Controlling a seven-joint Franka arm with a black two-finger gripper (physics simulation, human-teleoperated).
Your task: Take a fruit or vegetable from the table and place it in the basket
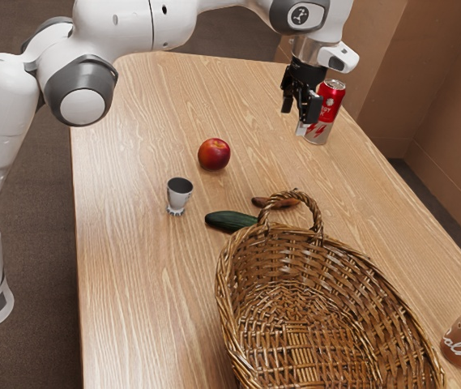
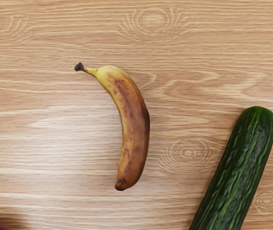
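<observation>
Wrist view shows a curved banana point(image 2: 135, 125), brown-blotched, yellow near its stem.

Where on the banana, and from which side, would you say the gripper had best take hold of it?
I would grip the banana around its middle, coming from straight above, one finger on each long side. It lies flat on the table, curved, and its thick middle likely offers a steadier hold than the thin stem.
</observation>
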